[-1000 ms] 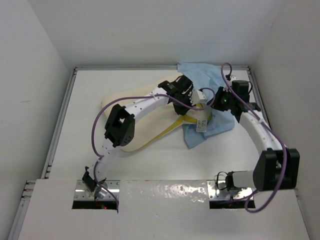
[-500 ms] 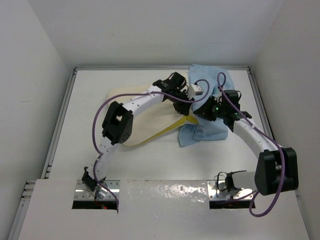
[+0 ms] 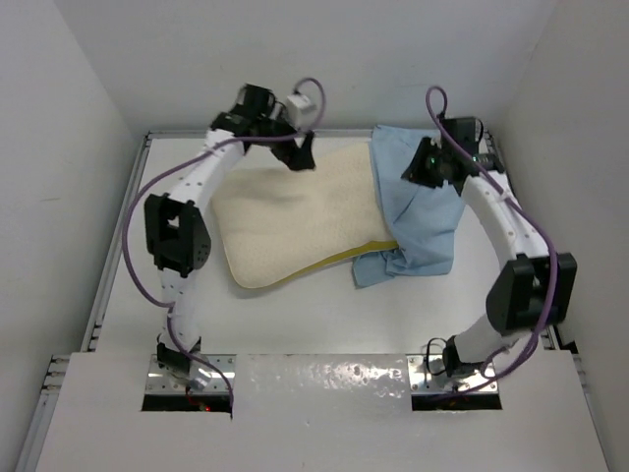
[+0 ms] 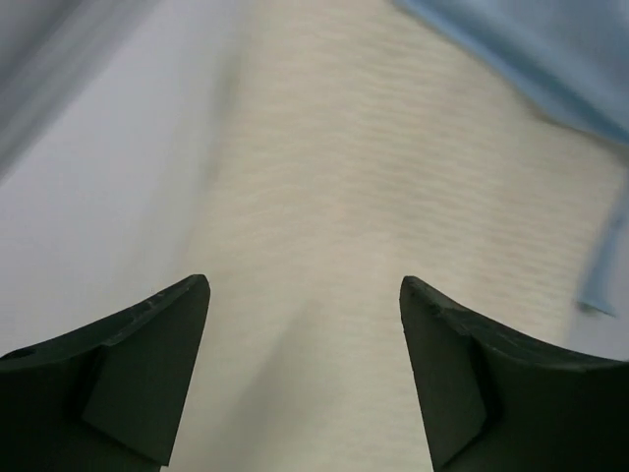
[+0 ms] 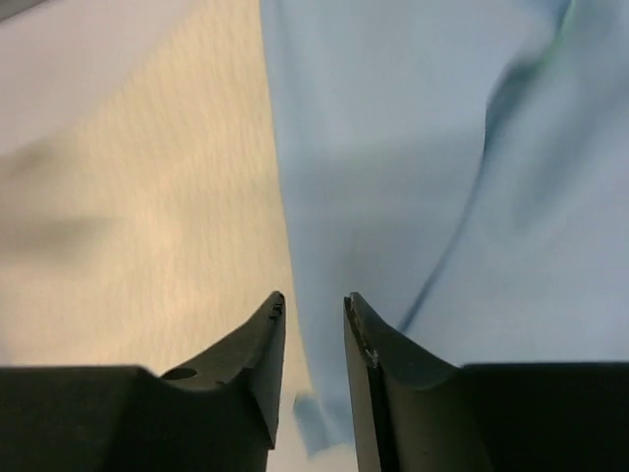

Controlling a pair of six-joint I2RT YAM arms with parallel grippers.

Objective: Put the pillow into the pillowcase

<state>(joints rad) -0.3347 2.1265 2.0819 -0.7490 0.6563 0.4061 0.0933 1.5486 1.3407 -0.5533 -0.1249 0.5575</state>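
Most of the job is left to do. The pillow (image 3: 290,211) lies flat in the middle of the table (image 3: 324,320), and only its right end sits under the light blue pillowcase (image 3: 423,206). The case looks draped over that end rather than pulled around it, though from above I can't tell whether the pillow has entered the opening.

The yellow edge band (image 3: 339,258) shows along the near side and runs under the crumpled blue fabric. The left gripper (image 4: 305,295) hangs over the far part of the pillow, jaws spread wide with nothing in them. The right gripper (image 5: 313,305) hovers where blue meets cream, jaws a narrow slit apart and gripping nothing.

The case's bunched near corner and the back wall (image 3: 344,79) close behind both arms look like the main nuisances. Purple cables (image 3: 128,251) loop off each arm.
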